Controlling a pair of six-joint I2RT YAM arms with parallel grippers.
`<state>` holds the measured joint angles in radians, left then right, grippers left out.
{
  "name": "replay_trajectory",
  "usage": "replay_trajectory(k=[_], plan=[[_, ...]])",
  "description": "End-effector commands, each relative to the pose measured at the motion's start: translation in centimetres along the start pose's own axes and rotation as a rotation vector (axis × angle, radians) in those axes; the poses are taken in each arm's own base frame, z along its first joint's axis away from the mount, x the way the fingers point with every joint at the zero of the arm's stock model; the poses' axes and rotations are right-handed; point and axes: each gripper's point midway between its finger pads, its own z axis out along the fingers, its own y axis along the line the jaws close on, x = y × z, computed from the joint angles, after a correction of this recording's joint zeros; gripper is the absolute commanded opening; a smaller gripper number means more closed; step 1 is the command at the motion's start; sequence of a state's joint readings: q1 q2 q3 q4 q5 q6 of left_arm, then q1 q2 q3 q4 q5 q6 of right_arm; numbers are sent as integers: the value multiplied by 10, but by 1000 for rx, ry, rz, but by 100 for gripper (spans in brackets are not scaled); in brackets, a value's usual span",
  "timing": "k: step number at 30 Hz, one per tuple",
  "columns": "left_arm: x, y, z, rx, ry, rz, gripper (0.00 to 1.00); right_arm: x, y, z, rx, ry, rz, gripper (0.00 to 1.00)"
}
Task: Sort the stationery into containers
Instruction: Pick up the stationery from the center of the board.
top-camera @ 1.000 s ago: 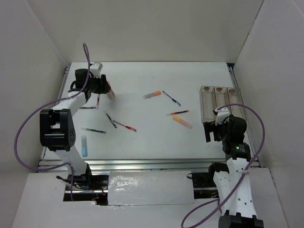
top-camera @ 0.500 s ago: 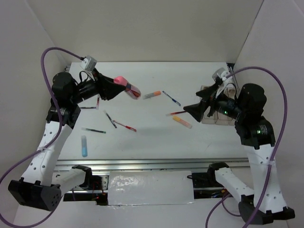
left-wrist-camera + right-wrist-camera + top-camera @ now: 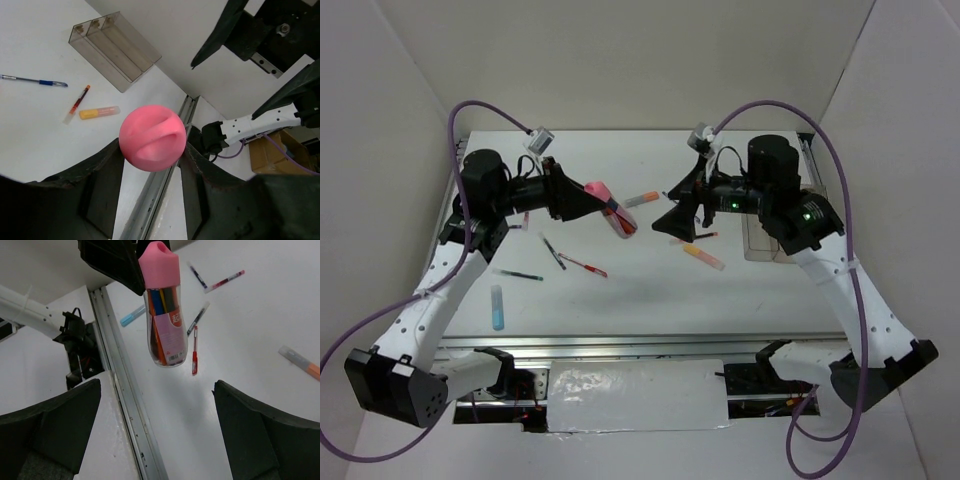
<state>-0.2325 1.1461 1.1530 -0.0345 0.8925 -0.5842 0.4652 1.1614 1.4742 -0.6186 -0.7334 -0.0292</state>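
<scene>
My left gripper (image 3: 598,200) is shut on a clear tube with a pink cap (image 3: 612,207) and holds it in the air above the table's middle. From the left wrist the pink cap (image 3: 152,137) fills the gap between the fingers (image 3: 107,175). My right gripper (image 3: 670,222) is open and faces the tube from the right, a short way off. The right wrist view has the tube (image 3: 163,310), with pens inside, hanging ahead of my right gripper (image 3: 157,435). The containers (image 3: 112,50) stand at the table's right edge. Loose stationery lies on the table.
On the table lie an orange marker (image 3: 640,199), a red pen (image 3: 698,238), a yellow-pink marker (image 3: 704,257), another red pen (image 3: 582,265), a dark pen (image 3: 553,252) and a light-blue marker (image 3: 497,307). The right arm covers most of the containers (image 3: 757,245).
Both arms have risen and swung toward the middle. The left one carried the tube rightward off the far left. The right one left the containers and now faces the tube.
</scene>
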Motion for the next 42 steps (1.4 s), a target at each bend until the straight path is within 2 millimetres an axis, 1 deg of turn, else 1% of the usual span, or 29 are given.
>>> replay_trajectory(k=[1, 2, 4, 7, 8, 12, 16, 18, 19, 21, 22, 24, 25, 26, 27, 28, 29, 30, 31, 32, 33, 34, 36, 37, 38, 39, 40, 41, 42], plan=[[-4, -16, 5, 86, -2, 12, 0, -12, -4, 15, 10, -5, -31, 100], [-3, -16, 7, 92, 1, 6, 0, -12, -5, 24, -4, 5, -24, 100], [-2, -17, 9, 98, 8, -3, 0, -17, -3, 33, -25, 7, -17, 100], [-1, -19, 14, 120, 18, -22, 0, -13, -7, 52, -52, 39, 4, 100], [-1, -18, 16, 122, 18, -29, 0, -11, -1, 57, -71, 49, 0, 100], [-3, -21, 20, 145, 15, -34, 0, -3, 10, 72, -107, 77, -21, 100], [-1, -25, 24, 168, 24, -50, 0, 4, 9, 86, -102, 100, -1, 100], [0, -26, 25, 174, 26, -50, 0, 2, 9, 88, -104, 96, 5, 98], [0, -26, 25, 174, 26, -50, 0, 2, 7, 90, -100, 96, 13, 89], [0, -26, 25, 171, 26, -48, 0, 0, 6, 92, -97, 90, 11, 79], [0, -26, 25, 169, 27, -47, 0, 1, 4, 93, -90, 91, 11, 69], [0, -24, 24, 158, 21, -42, 0, 3, 1, 94, -77, 96, 12, 60], [1, -25, 24, 157, 22, -43, 3, 5, -1, 94, -71, 99, 12, 52], [-1, -23, 24, 147, 16, -40, 8, 9, -3, 94, -59, 108, 8, 47], [-1, -22, 24, 139, 13, -32, 32, 11, -4, 92, -53, 110, 5, 43], [1, -18, 24, 114, 23, -50, 48, 12, -5, 91, -45, 111, 0, 36], [-3, -15, 23, 88, 14, -24, 62, 20, -9, 91, -24, 130, 0, 32], [-6, -5, 23, 35, 0, -23, 99, 21, -13, 85, -3, 127, -2, 28], [-1, 2, 21, -7, 22, -49, 99, 24, -18, 82, 17, 130, 0, 22], [-8, 8, 17, -36, 14, -16, 99, 34, -27, 79, 58, 152, 7, 19], [-9, 13, 16, -59, 18, -14, 99, 34, -32, 71, 84, 145, 3, 16], [-9, 25, 15, -100, 18, -22, 99, 36, -50, 60, 141, 141, 17, 13], [-11, 46, 7, -188, 16, -29, 99, 50, -74, 41, 224, 170, 24, 11], [-12, 58, 3, -245, 8, -28, 99, 54, -102, 22, 307, 172, 43, 9], [-9, 70, -2, -294, 23, -16, 99, 60, -117, 11, 362, 192, 47, 8], [-7, 78, -4, -332, 33, -9, 99, 73, -140, -6, 446, 252, 38, 6], [-8, 93, -8, -407, 31, 7, 99, 80, -170, -32, 549, 274, 58, 1], [-8, 97, -10, -434, 48, 50, 99, 92, -188, -49, 609, 325, 84, 0], [2, 106, -12, -472, 82, 40, 99, 99, -208, -70, 691, 359, 75, 0]])
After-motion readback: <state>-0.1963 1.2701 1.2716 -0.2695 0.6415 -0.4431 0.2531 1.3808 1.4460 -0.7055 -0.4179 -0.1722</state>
